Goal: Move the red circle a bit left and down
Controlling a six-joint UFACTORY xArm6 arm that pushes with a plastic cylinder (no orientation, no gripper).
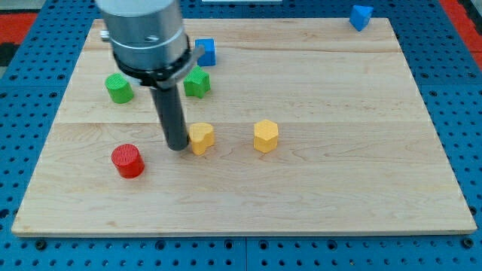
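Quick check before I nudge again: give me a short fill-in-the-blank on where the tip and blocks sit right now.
1. My tip sits right beside a ____ block, on that block's left in the view.
2. The red circle lies to the view's ____ of my tip.
3. The number of green blocks on the board is ____.
4. The block at the board's top right corner is ____.

Missing words: yellow; left; two; blue

Counter: pale wood, smooth, matt, grain visible. Red circle: matt, ribbed side, plastic-like. Yellow blocks: matt, smooth faces. Rod above my tip: dark, slight sheen. Arm housing: grey metal, satin.
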